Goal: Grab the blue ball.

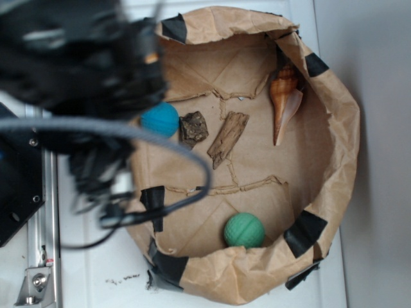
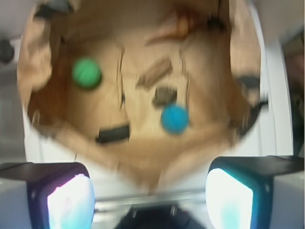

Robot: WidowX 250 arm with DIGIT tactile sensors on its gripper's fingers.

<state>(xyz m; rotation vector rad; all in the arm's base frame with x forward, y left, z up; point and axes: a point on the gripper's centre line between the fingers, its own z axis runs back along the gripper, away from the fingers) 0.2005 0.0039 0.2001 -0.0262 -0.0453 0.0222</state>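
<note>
A white tabletop [image 1: 376, 160] fills the background, and on it sits a brown paper bag [image 1: 340, 128] rolled down into a shallow bowl, its rim patched with black tape. That raised paper wall is why everything inside stays corralled, so you have to come in from above rather than from the side.

In the exterior view the blue ball [image 1: 159, 119] lies at the left edge of the bag floor, just left of centre frame, tucked close under the dark bulk of the arm, which hides part of that side. A small dark chunk of bark [image 1: 193, 127] sits just beside the ball on its right, near enough to matter when you close. Further right lie a strip of wood [image 1: 228, 138] and a long spiral shell [image 1: 284, 96] leaning against the far wall in the upper right. The green ball [image 1: 244, 230] rests well apart, low in the frame against the near wall.

In the wrist view the gripper [image 2: 150, 193] is spread wide, its two fingers [image 2: 66, 195] at the bottom corners with nothing between them. The picture is blurred. There the blue ball [image 2: 174, 119] shows a little right of centre and above the gap, so you are high over the bag and not yet lined up. I judge you should centre the ball between the fingers first, then descend, keeping the bark [image 2: 164, 95] outside the jaws.
</note>
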